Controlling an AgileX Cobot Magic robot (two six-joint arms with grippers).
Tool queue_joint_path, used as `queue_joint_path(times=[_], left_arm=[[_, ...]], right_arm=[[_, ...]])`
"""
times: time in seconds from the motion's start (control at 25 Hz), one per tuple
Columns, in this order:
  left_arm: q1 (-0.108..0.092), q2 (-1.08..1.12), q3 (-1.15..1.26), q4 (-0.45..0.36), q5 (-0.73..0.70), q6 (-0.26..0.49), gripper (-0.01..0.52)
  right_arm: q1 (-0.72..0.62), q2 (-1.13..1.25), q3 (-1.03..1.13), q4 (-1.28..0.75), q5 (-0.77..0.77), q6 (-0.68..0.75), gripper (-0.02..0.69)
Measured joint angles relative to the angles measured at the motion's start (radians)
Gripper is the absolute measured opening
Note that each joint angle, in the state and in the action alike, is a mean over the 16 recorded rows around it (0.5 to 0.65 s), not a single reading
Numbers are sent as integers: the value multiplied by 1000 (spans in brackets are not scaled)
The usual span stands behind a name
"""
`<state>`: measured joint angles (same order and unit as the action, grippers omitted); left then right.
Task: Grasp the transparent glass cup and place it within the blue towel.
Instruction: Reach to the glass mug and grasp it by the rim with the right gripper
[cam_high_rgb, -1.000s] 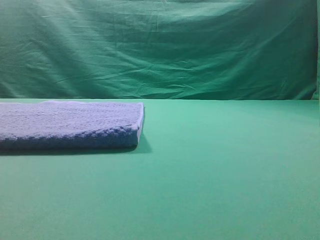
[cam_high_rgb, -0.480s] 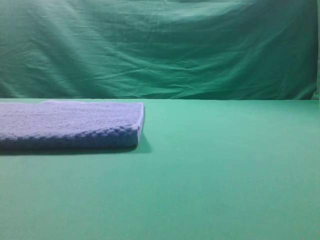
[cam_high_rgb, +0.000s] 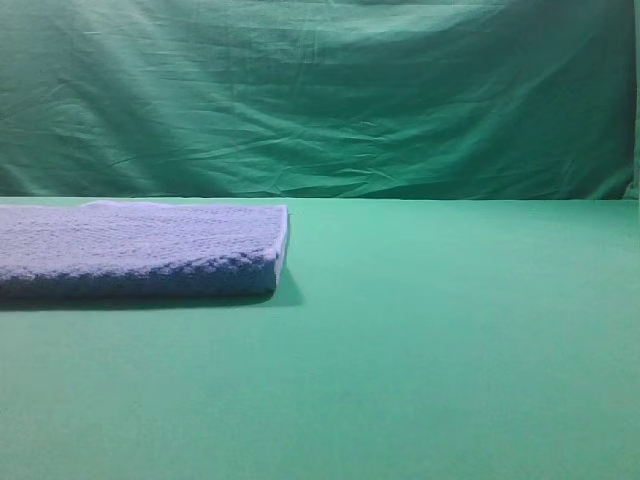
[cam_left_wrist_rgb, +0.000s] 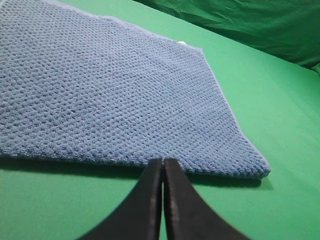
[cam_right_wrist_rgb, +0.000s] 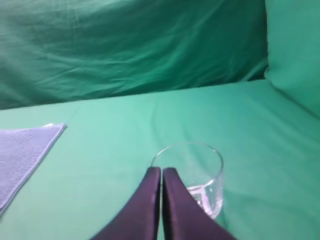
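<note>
The blue towel (cam_high_rgb: 140, 250) lies flat and folded at the left of the green table in the exterior view; neither gripper nor the cup shows there. My left gripper (cam_left_wrist_rgb: 163, 161) is shut and empty, its tips just short of the near edge of the blue towel (cam_left_wrist_rgb: 110, 90). In the right wrist view the transparent glass cup (cam_right_wrist_rgb: 200, 175) stands upright on the table. It sits just beyond, and slightly right of, my right gripper (cam_right_wrist_rgb: 161, 170), which is shut with nothing between its fingers. Its handle cannot be made out. A corner of the towel (cam_right_wrist_rgb: 20, 150) lies at the far left.
A wrinkled green cloth backdrop (cam_high_rgb: 320, 100) hangs behind the green tabletop (cam_high_rgb: 450, 350). In the right wrist view the cloth (cam_right_wrist_rgb: 295, 50) also rises along the right side.
</note>
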<state>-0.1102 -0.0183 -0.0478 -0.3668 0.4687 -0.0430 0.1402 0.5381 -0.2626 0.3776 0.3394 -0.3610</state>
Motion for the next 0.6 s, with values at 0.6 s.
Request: queue_joint_path(times=[0.6], left_arm=[[0, 0, 0, 0, 0, 0, 0]], right_arm=[[4, 435, -274, -223, 349, 29, 9]])
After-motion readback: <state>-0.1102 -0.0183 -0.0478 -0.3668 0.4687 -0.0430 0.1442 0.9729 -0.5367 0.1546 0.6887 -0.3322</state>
